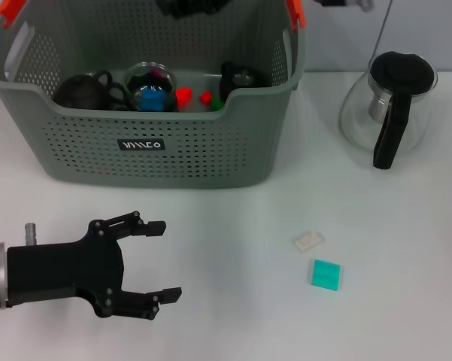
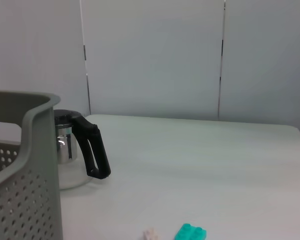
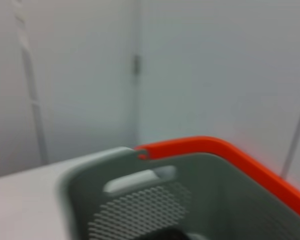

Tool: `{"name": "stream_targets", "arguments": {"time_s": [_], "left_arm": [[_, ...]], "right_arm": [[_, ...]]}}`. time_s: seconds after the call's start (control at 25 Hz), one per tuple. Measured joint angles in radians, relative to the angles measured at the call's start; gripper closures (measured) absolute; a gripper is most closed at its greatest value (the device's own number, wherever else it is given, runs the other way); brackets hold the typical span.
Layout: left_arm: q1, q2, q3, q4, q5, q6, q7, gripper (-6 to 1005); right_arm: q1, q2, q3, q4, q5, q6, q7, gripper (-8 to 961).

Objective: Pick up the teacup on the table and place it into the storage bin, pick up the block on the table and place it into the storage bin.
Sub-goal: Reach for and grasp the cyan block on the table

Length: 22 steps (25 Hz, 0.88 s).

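**Left gripper open over the bench, two small pieces outside the bin**

The large grey-green perforated plastic storage bin point(image 1: 173, 150) stands at the far left part of the white bench point(image 1: 233, 241). It has one long orange handle around its far rim, and one small black label with white lettering point(image 1: 141, 144) on its near wall. Inside it I count one dark round teapot-like vessel point(image 1: 83, 90), one clear glass cup with a blue thing in it point(image 1: 150, 84), two small red pieces point(image 1: 184, 96), one small green piece point(image 1: 217, 104) and one more black object point(image 1: 241, 77) at the right inner wall.

To the right of the bin, well apart from it, stands one clear glass pitcher with black lid and black handle point(image 1: 391, 105).

On the near right part of the bench lie two small items close together: one flat teal block point(image 1: 326, 274) and one little cream-white piece point(image 1: 309, 241) just behind it. They do not touch.

The black left gripper point(image 1: 158, 260) hangs over the near left of the bench, in front of the bin. Its two fingers point(image 1: 147, 226) are wide apart and hold nothing.

The right gripper is seen only as a dark shape at the top edge, above the bin; the state of its fingers I cannot tell. The right wrist view shows the bin rim with the orange handle along it.
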Motion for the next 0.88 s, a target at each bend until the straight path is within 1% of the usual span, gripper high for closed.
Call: {"name": "stream_targets", "arguments": {"time_s": [0.12, 0.24, 0.32, 0.44, 0.48, 0.52, 0.6, 0.64, 0.68, 0.76, 0.84, 0.88], "left_arm": [[0.0, 0.001, 0.0, 0.001, 0.0, 0.008, 0.0, 49], [0.0, 0.002, 0.005, 0.003, 0.003, 0.017, 0.0, 49], [-0.001, 0.002, 0.006, 0.005, 0.006, 0.018, 0.001, 49], [-0.001, 0.002, 0.002, 0.003, 0.008, 0.019, 0.013, 49], [-0.001, 0.002, 0.001, 0.002, 0.008, 0.019, 0.016, 49], [-0.001, 0.002, 0.0, 0.001, 0.008, 0.019, 0.018, 49], [-0.001, 0.002, 0.0, 0.001, 0.008, 0.019, 0.019, 49], [-0.001, 0.002, 0.0, 0.001, 0.008, 0.02, 0.019, 49], [-0.001, 0.002, 0.0, 0.001, 0.008, 0.02, 0.019, 49], [-0.002, 0.002, 0.0, 0.001, 0.008, 0.019, 0.02, 49], [-0.001, 0.002, 0.0, 0.001, 0.008, 0.012, 0.022, 49], [-0.001, 0.002, 0.0, 0.0, 0.009, 0.009, 0.022, 50]], "right_arm": [[-0.104, -0.004, 0.018, -0.096, 0.13, -0.13, -0.086, 287], [-0.211, -0.015, 0.05, -0.195, 0.208, -0.313, -0.165, 196], [-0.263, -0.024, 0.063, -0.244, 0.208, -0.407, -0.191, 137], [-0.355, -0.046, 0.07, -0.311, 0.173, -0.561, -0.212, 51], [-0.378, -0.05, 0.072, -0.326, 0.153, -0.6, -0.216, 23], [-0.397, -0.052, 0.073, -0.339, 0.134, -0.634, -0.218, 23], [-0.431, -0.047, 0.075, -0.376, 0.076, -0.687, -0.206, 23], [-0.442, -0.042, 0.074, -0.394, 0.05, -0.703, -0.197, 22], [-0.45, -0.033, 0.07, -0.414, 0.012, -0.716, -0.183, 22], [-0.453, -0.014, 0.053, -0.441, -0.085, -0.736, -0.153, 33], [-0.444, -0.003, 0.019, -0.443, -0.172, -0.739, -0.122, 56], [-0.437, 0.0, -0.015, -0.439, -0.211, -0.737, -0.097, 67]]}}
